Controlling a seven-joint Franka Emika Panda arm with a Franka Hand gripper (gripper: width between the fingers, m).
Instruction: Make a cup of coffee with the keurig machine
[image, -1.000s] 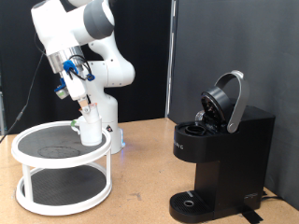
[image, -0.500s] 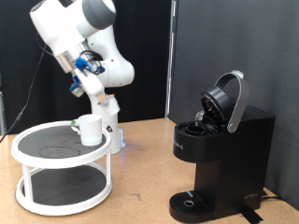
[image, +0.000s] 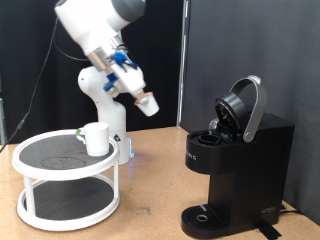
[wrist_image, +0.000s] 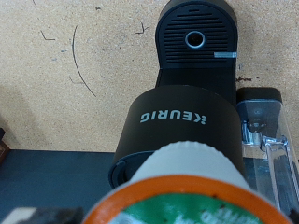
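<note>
Gripper (image: 148, 104): closed on the pod (image: 149, 105), in mid-air between the shelf (image: 66, 185) and the keurig (image: 235, 165).
Pod: white, green top with orange rim.
Keurig: lid raised; "KEURIG" legible in the wrist view (wrist_image: 183, 116).
Cup (image: 96, 138): upright on the shelf's top tier.

"KEURIG" in white caps on the rounded front of the keurig machine (wrist_image: 182, 117), seen upside down in wrist view. Small white mark on machine front in exterior view, unreadable

Wood table (image: 150, 190) — keurig machine (image: 238, 170) & white 2-tier stand (image: 65, 180) on it.
</note>
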